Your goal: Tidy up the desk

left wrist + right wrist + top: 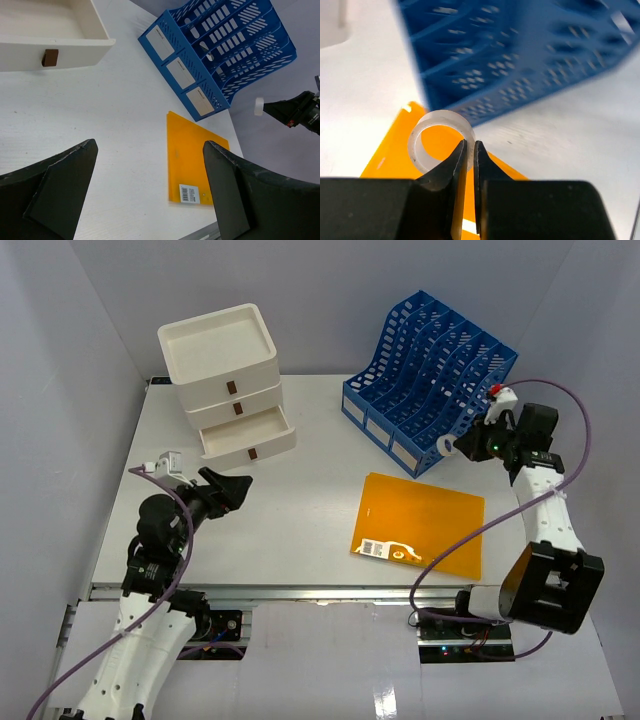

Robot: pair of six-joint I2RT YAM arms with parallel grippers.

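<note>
The desk (300, 505) is a wide white tabletop with a metal rail in front. My right gripper (458, 446) is shut on the wall of a translucent white tape roll (446, 447), held in the air in front of the blue file rack (430, 380). In the right wrist view the roll (427, 132) is pinched between my shut fingertips (470, 145), above the orange folder (390, 155). My left gripper (232, 487) is open and empty over the desk's left half; in its own view the jaws (150, 145) stand wide apart.
An orange folder (420, 523) with a barcode label lies flat at the front right. A white three-drawer box (228, 380) stands at the back left with its bottom drawer (50, 35) pulled open. The rack (220, 50) stands at the back right.
</note>
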